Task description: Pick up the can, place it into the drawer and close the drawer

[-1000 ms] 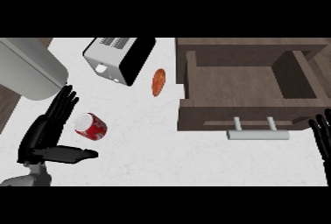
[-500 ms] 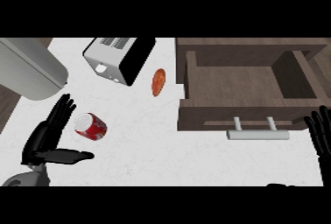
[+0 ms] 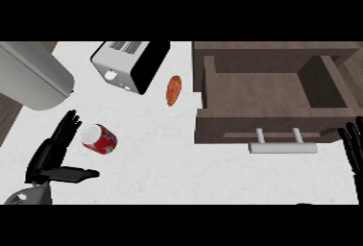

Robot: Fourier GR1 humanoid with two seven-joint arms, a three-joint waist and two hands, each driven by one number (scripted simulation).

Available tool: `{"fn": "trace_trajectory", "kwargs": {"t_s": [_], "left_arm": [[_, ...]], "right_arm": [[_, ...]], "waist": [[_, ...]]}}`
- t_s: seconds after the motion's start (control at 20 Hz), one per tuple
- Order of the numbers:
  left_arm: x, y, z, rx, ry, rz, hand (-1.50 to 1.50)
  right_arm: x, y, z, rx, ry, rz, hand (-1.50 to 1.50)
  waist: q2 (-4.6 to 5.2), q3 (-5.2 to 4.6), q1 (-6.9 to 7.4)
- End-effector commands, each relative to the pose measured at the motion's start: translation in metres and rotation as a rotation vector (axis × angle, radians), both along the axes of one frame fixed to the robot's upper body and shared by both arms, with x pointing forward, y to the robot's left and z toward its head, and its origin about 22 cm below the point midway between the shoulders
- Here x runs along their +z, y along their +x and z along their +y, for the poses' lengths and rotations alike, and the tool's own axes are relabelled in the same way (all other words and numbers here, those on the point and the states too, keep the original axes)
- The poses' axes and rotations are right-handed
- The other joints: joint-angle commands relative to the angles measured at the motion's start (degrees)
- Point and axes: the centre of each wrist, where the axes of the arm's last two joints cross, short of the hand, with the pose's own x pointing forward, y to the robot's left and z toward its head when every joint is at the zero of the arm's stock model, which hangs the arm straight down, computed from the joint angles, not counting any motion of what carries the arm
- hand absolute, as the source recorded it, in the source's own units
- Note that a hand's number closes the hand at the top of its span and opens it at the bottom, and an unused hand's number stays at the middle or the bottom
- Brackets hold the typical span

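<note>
A red can with a silver top stands upright on the white counter, left of centre. My left hand is open just left of the can, fingers straight and pointing up, thumb stretched out to the right below the can; I cannot tell whether the fingertips touch it. The brown wooden drawer stands pulled out at the upper right, its inside bare, with a silver handle on its front. My right hand shows at the right edge beside the drawer front, fingers straight and open.
A silver and black toaster stands at the top, left of the drawer. An orange-red oval item lies between the toaster and the drawer. A large grey rounded appliance fills the upper left corner.
My left hand has drawn back downward and slightly left of the can. My right hand has shifted a little up and inward at the right edge. The can has not moved.
</note>
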Motion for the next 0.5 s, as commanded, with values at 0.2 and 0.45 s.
{"fn": "trace_trajectory", "kwargs": {"t_s": [0.2, 0.45], "left_arm": [[-0.016, 0.016, 0.006, 0.017, -0.005, 0.036, -1.50], [-0.035, 0.011, -0.004, 0.016, -0.032, 0.074, -1.50]], "right_arm": [[0.006, -0.007, 0.003, 0.002, 0.010, -0.008, -1.50], [0.015, 0.007, 0.005, 0.011, 0.007, -0.021, -1.50]], "waist": [[0.01, 0.00, -0.11], [0.04, -0.02, -0.09]]}}
